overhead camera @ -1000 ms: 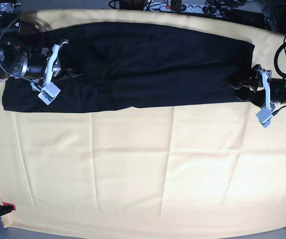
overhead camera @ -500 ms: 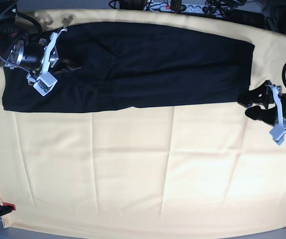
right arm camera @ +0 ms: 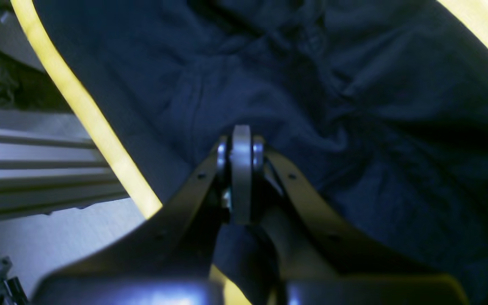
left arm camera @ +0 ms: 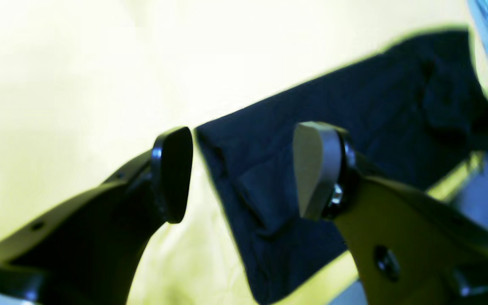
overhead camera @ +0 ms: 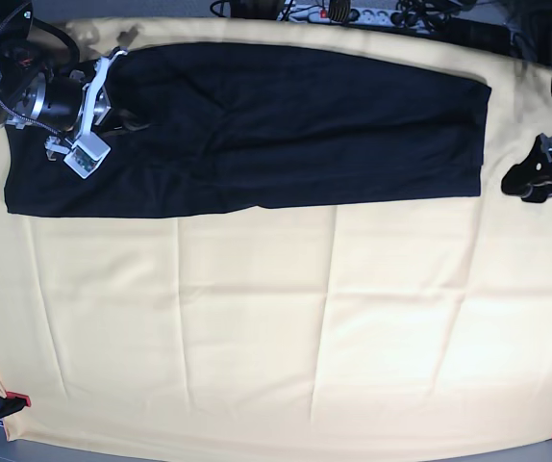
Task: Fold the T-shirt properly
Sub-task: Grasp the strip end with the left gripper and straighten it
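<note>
The dark navy T-shirt (overhead camera: 295,125) lies folded into a long band across the far part of the pale yellow table cloth (overhead camera: 257,318). My right gripper (overhead camera: 134,123) is above the shirt's left end. In the right wrist view this gripper (right arm camera: 242,140) is shut, with the shirt (right arm camera: 354,106) creased and bunched below its tips. My left gripper (overhead camera: 521,183) is off the shirt, over bare cloth to the right of its right end. In the left wrist view it (left arm camera: 244,169) is open and empty, with the shirt's corner (left arm camera: 354,106) beyond the fingers.
A power strip and cables (overhead camera: 334,12) lie along the far table edge. Red clamps (overhead camera: 16,397) hold the cloth's front corners. Metal frame rails (right arm camera: 36,169) run past the table's edge beside the right arm.
My left gripper drew back to the right, off the shirt. My right gripper moved a little toward the far edge.
</note>
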